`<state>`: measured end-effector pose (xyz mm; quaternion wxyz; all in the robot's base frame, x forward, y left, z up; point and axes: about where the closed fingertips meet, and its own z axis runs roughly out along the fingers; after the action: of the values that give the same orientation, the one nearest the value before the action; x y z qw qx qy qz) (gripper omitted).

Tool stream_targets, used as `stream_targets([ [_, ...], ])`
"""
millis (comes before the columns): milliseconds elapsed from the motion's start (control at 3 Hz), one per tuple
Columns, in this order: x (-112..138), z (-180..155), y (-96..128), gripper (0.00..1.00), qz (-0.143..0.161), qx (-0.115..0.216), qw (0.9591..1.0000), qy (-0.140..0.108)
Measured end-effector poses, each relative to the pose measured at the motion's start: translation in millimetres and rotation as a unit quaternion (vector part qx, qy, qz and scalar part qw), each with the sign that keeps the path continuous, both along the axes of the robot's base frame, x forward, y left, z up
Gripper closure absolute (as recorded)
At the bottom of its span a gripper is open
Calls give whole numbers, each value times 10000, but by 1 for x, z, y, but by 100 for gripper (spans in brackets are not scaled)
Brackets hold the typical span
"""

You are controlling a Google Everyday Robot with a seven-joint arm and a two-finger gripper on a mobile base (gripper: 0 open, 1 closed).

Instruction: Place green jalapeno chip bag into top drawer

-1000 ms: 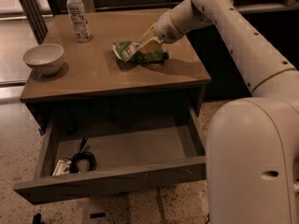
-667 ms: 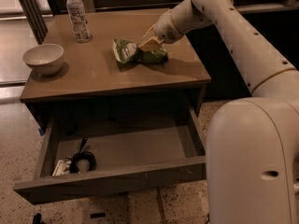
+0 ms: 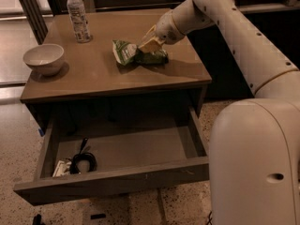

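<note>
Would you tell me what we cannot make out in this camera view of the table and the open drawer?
Camera view only:
The green jalapeno chip bag: the pincer, down at it on the table, covers its right part; print too small to read.
The top drawer: rear lost in shadow under the table; dark coiled thing at its left front too dim to name.
The bottle: label too small to read.

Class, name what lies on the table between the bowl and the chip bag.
Bare tabletop, in the camera view; the gripper is at the chip bag.
</note>
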<state>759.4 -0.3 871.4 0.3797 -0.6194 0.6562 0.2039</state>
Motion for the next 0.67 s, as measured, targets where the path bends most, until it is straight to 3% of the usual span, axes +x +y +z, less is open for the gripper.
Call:
stream_targets([
  [333, -27, 7, 0, 100, 254, 153, 9995, 72],
  [667, -69, 18, 0, 100, 528, 334, 9980, 132],
])
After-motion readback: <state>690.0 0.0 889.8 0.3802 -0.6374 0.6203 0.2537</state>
